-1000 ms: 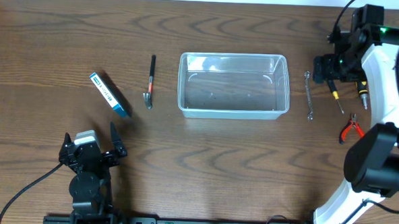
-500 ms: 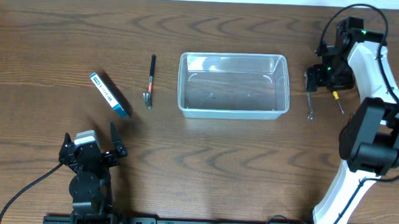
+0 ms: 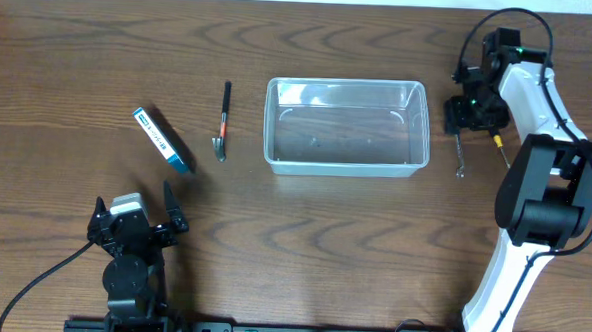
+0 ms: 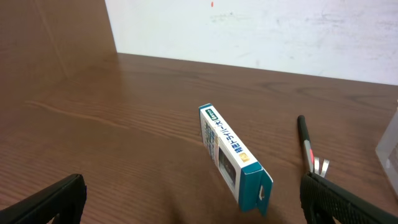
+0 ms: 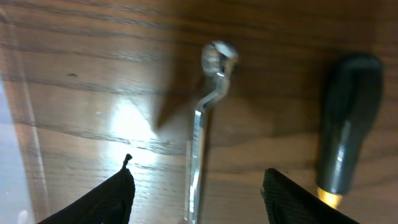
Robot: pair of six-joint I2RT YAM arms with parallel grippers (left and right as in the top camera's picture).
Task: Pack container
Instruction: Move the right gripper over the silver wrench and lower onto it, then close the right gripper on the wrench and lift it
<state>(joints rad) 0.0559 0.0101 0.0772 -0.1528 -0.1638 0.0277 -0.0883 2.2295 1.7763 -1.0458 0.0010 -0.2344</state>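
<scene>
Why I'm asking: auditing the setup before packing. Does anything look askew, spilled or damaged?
Nothing looks spilled or damaged. The container sits upright, empty. Only the blue-and-white box is slightly odd: set diagonally, apparently on its narrow edge.

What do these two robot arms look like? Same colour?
Not quite. The right arm has white curved shells between black joints, with a thin black cable looping over its tip. The left arm looks mostly black with a pale block on top and a black cable trailing away. Both end in black jaws.
</scene>
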